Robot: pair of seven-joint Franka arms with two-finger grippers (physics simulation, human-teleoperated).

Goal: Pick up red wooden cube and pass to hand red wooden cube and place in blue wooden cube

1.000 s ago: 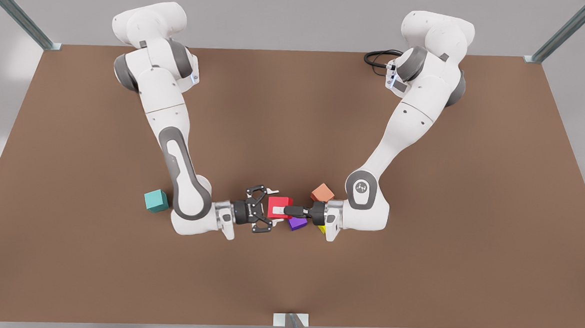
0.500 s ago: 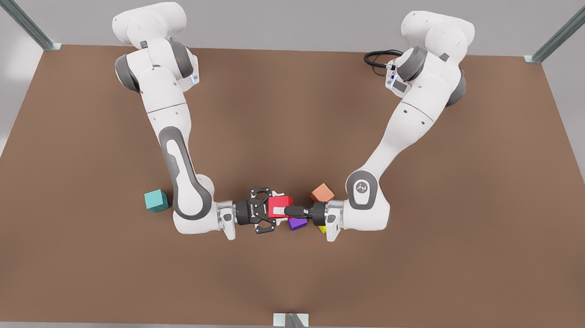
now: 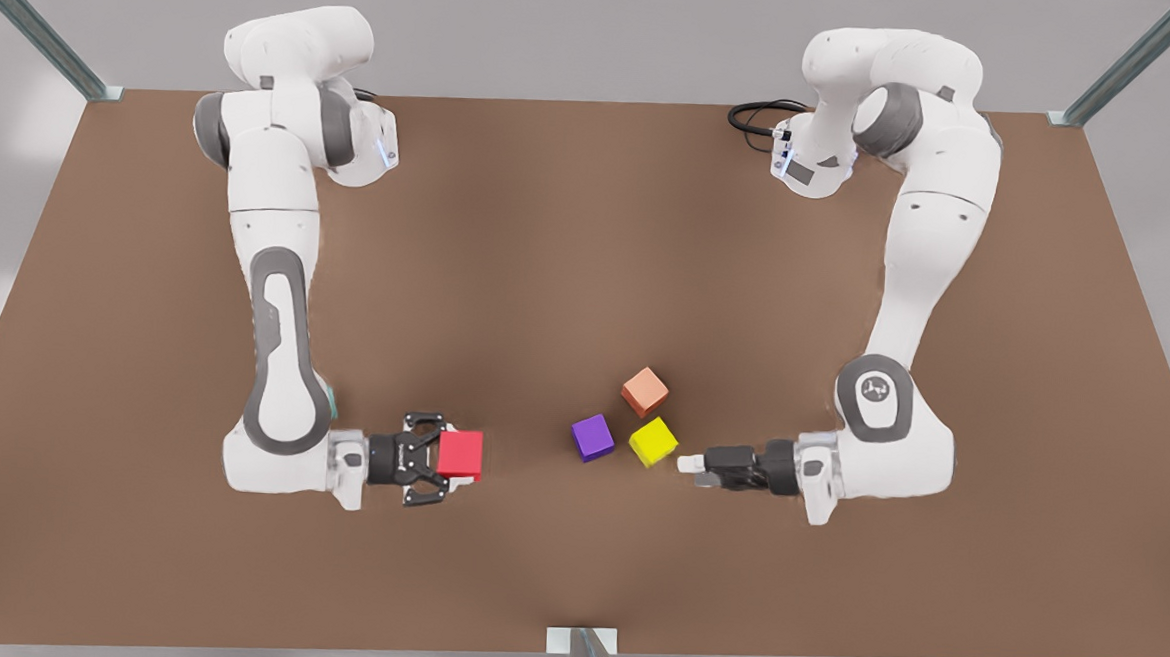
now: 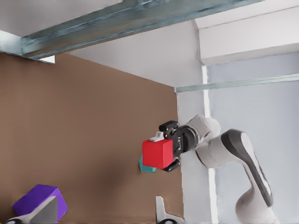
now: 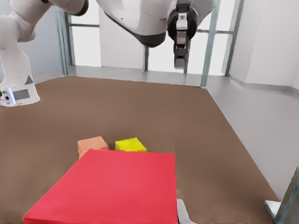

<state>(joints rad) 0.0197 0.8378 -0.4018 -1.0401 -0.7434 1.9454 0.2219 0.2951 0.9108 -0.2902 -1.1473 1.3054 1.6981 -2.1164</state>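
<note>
I have the red wooden cube (image 3: 460, 454) pinched in my right hand (image 3: 435, 459) above the worktop (image 3: 551, 217), my left hand (image 3: 690, 465) waiting spread, and a shallow grip could slip before reaching the blue wooden cube (image 4: 146, 167)

Before you, the bright red wooden cube (image 5: 110, 189) fills the foreground. Beyond it on the brown table (image 5: 196, 126) lie a salmon-orange cube (image 5: 92, 145) and a yellow cube (image 5: 130, 144). The left gripper (image 5: 180, 56) hangs far off.
</note>
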